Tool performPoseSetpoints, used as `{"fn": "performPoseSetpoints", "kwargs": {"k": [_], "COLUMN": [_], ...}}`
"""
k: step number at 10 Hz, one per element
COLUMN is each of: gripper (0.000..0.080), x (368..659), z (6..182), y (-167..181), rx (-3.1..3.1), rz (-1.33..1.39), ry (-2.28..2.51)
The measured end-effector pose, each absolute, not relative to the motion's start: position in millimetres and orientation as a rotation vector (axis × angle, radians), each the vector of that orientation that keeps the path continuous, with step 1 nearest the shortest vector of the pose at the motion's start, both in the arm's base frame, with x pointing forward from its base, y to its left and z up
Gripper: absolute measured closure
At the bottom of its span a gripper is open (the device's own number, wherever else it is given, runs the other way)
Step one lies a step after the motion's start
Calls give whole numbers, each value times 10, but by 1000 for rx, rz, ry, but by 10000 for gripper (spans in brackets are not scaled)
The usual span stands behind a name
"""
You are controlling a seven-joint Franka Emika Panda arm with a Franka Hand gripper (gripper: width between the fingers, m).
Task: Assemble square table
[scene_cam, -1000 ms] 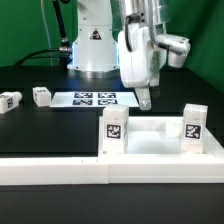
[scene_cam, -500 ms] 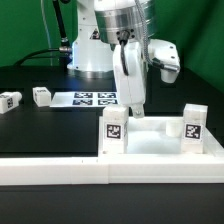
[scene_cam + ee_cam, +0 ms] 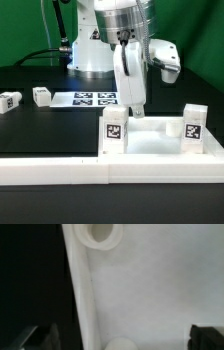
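Where the black table (image 3: 40, 125) meets green backdrop (image 3: 25, 30) | tool (image 3: 135, 113) spread wide over square table (image 3: 155, 140)

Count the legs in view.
4: two loose legs at the exterior view's left, two upright legs on the slab. Others may be hidden.

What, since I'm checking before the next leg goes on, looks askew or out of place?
Nothing stands out. Two legs stand upright on the square slab, two loose legs lie apart on the black table, and the fingers hang over the slab.
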State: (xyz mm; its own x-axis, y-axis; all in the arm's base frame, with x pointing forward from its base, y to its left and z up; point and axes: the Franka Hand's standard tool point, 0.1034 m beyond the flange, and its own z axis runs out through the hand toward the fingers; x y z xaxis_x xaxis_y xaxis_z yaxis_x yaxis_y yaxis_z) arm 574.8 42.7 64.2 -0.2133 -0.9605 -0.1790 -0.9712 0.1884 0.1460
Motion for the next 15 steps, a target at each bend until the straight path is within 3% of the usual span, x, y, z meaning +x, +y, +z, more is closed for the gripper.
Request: {"fn": "performPoseSetpoints", "kwargs": {"k": [6, 11, 15], "gripper": [151, 151, 151], "x": [5530, 5498, 5458], "z": [403, 252, 155], "y": [795, 595, 579], "rx": [-2010, -2043, -2067], "rz": [206, 17, 44], "ry": [2367, 2282, 2290]}}
